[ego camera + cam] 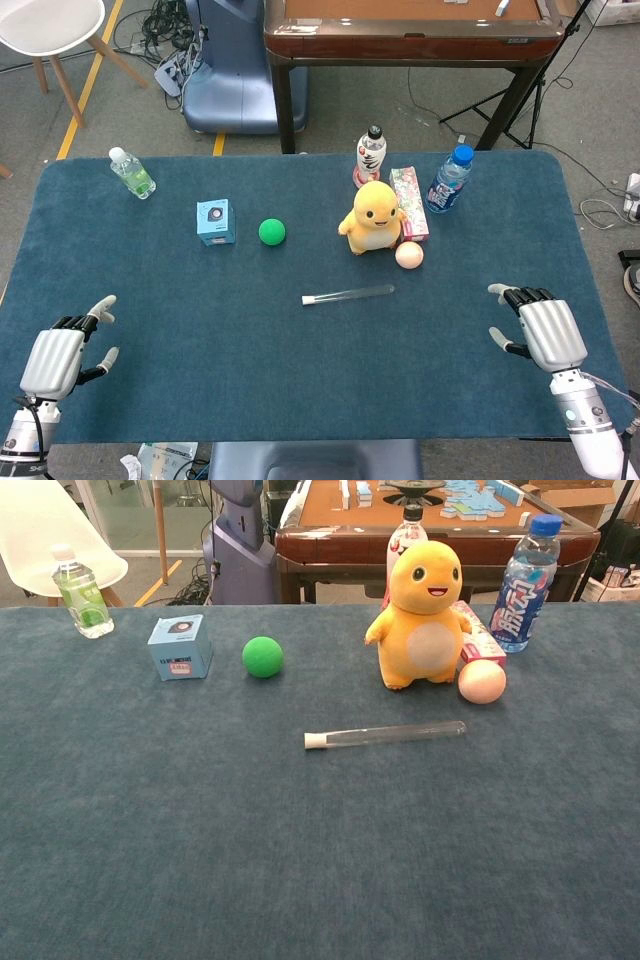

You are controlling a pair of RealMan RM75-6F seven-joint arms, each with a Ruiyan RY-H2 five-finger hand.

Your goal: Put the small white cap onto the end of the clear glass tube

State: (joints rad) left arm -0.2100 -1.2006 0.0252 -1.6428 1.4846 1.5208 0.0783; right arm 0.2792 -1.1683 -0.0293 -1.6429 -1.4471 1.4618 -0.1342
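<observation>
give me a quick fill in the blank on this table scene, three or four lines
1. The clear glass tube lies flat with its small white cap on its ____ end.
2. The round object between the light blue box and the yellow plush toy is a ____ ball.
3. The left hand and the right hand hold ____.

Missing words: left; green; nothing

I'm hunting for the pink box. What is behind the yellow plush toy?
Behind the yellow plush toy a pink box shows at its right side and a white-labelled bottle rises above its head. The toy covers the bottle's lower part.
</observation>
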